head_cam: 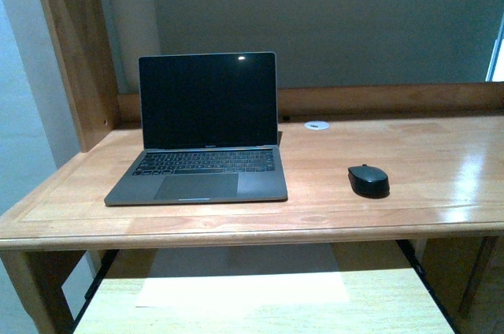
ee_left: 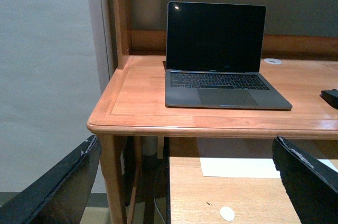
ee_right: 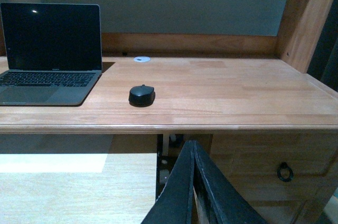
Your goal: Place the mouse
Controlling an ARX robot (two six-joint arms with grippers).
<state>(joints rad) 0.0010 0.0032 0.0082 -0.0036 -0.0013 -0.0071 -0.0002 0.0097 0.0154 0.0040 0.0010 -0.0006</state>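
Closest to the cameras are the two black robot claws, both low down below the desk edge. The left gripper (ee_left: 185,182) has its two dark fingers spread wide apart at the bottom corners of the left wrist picture, with nothing between them. The right gripper (ee_right: 193,182) sits at the bottom middle of the right wrist picture with its fingers pressed together, and it holds nothing. Next comes the pale wooden pull-out shelf (head_cam: 260,302) low in the front picture, then the long light-brown wooden desk (head_cam: 441,192). The small black round-backed mouse (ee_right: 141,95) sits on the desk, just left of middle in the right wrist picture and up ahead of that claw. In the left wrist picture it only peeks in at the right edge, so I think the right arm is nearer. Its long way seems to point front to back. Further off are the open grey laptop with a dark screen (head_cam: 206,133) and a little white round disc (head_cam: 316,125).
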